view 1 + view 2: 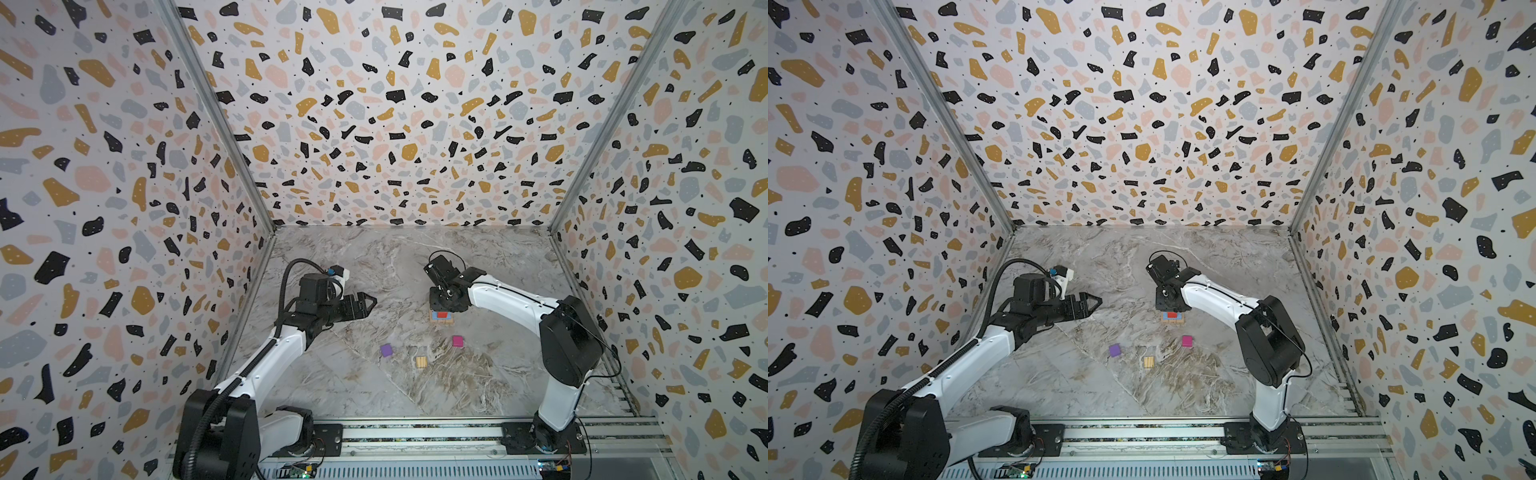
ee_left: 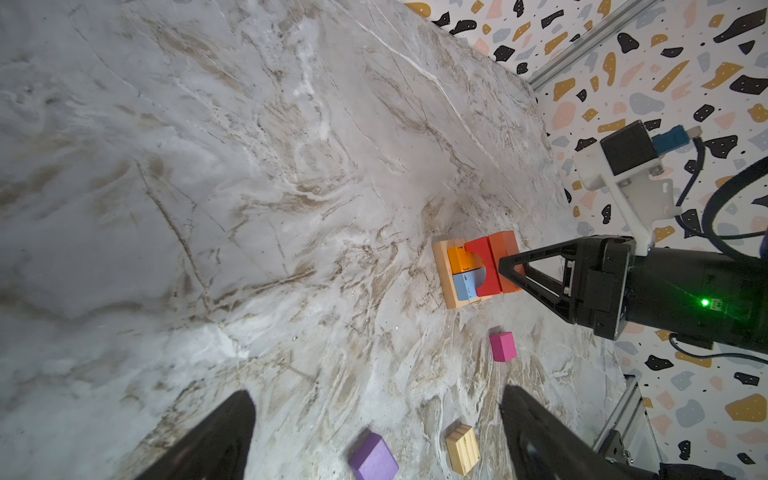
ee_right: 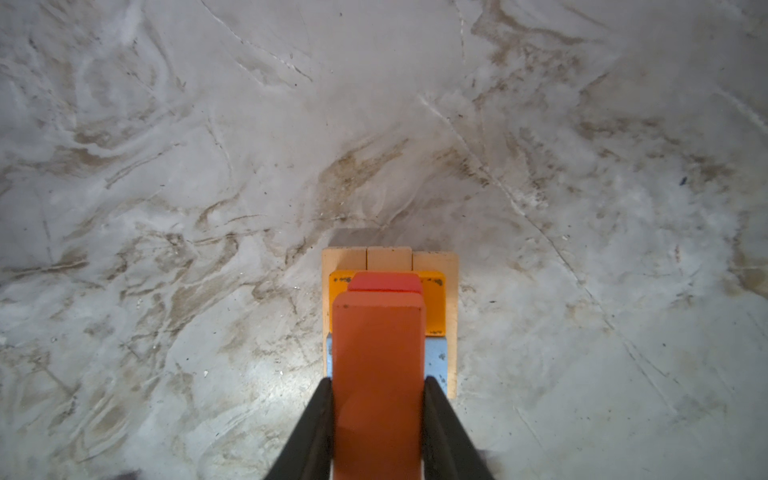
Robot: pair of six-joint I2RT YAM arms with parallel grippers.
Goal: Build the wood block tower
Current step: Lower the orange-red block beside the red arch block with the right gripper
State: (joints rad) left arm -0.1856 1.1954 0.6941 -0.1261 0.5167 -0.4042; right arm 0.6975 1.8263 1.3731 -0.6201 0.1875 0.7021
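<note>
At the tower [image 2: 442, 270], the right gripper [image 2: 508, 268] has its jaws clamped on an orange-red block [image 2: 505, 245].

White shells, black joints, one silver rail [image 1: 415, 434] under me.

My left arm [image 1: 282, 353], at the lower left in both top views, wears white shells between black joint housings, with a ribbed black conduit [image 1: 283, 291] running along it to the wrist. My right arm [image 1: 507, 300], at the lower right, has the same colours and only a thin black cable [image 1: 519, 296] along its white link. Each wrist carries a black cube camera [image 2: 627, 147] on a white screwed bracket with a blue plug [image 2: 675, 135]. My jaws are black, pointed, open-framed triangles. A green light [image 2: 704, 302] glows on the black body behind the right pair. Black base plates [image 1: 513, 438] are bolted to the rail.
</note>
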